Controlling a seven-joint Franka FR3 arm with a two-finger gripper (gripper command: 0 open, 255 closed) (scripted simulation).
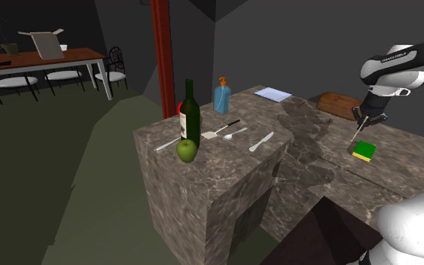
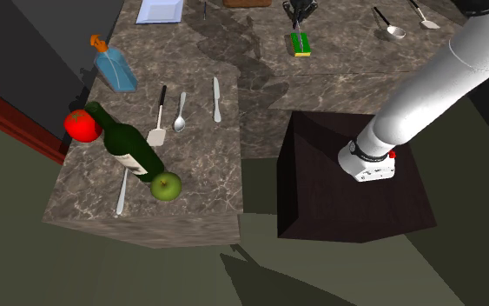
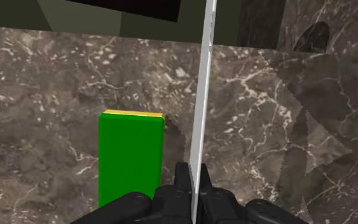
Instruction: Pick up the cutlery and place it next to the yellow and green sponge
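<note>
Jaws of our gripper (image 3: 193,183) are clamped on the silver cutlery (image 3: 203,95), sponge (image 3: 130,159) just beside them, so we'd lower gently, then let go.

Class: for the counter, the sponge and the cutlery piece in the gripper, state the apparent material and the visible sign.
The counter looks like smooth stone, probably marble: dark brown with pale veins. The sponge seems to be foam, a matte green face over a yellow layer; no texture is drawn, so this is uncertain. The cutlery piece is likely metal: thin, flat, pale grey, smooth.
</note>
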